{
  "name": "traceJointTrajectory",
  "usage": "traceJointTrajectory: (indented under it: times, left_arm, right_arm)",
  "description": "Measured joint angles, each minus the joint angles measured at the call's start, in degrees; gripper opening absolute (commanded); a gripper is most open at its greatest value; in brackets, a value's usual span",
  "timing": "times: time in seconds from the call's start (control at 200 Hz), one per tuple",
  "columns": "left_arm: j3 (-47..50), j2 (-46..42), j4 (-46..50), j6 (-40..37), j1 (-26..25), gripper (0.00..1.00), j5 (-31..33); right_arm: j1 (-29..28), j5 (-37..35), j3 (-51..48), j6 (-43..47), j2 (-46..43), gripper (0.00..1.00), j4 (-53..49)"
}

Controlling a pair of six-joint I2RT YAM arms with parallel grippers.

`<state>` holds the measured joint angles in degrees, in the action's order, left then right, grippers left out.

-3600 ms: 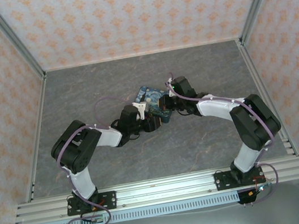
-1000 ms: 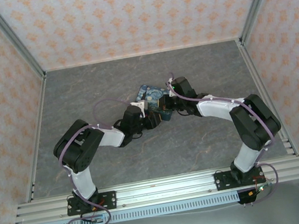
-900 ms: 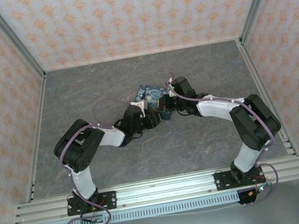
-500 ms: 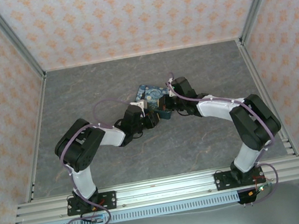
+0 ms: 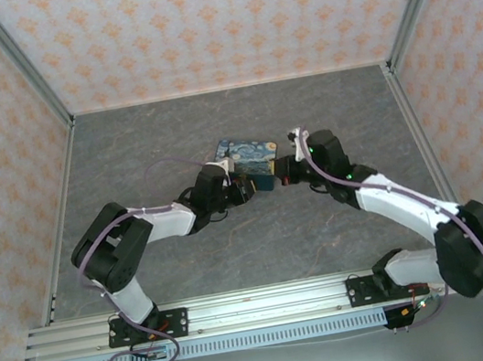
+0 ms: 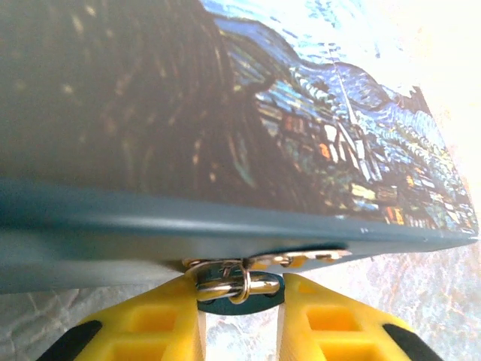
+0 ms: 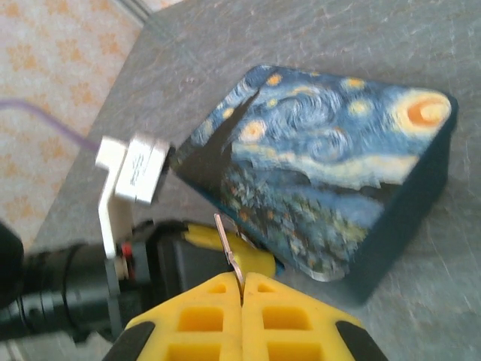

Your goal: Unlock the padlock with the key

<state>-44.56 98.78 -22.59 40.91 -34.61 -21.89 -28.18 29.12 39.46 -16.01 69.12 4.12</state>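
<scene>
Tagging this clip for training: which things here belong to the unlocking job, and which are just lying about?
Job: padlock, gripped by the left end effector; key, pinched in the right end effector.
Lying about: box, with the padlock at its edge; table.

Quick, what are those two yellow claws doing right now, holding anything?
Left gripper: jaws closed on the teal padlock.
Right gripper: jaws closed on the small metal key.
</scene>
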Motion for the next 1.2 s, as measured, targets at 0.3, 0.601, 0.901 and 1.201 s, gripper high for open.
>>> traceJointTrajectory:
  times: [0.3, 0.601, 0.901, 1.201]
  left_arm:
    - [-5.22, -4.22, 11.98, 6.97, 0.0, 0.16, -4.52]
    - [-7.67, -5.99, 18.43, 13.03, 0.15, 0.14, -7.89]
    - [-8.24, -6.08, 20.74, 14.75, 0.26, 0.14, -9.01]
    - [-8.24, -7.69, 22.47, 15.1, 0.76, 0.14, -9.07]
  right_arm:
    - [-2.71, 1.84, -11.8, 4.79, -4.04, 0.0, 2.89]
    - [-4.68, 1.79, -11.93, 6.32, 2.38, 0.0, 9.31]
    - [-4.68, 2.27, -11.93, 7.1, 5.88, 0.0, 13.31]
    - [-4.68, 3.28, -11.91, 7.06, 8.59, 0.0, 16.87]
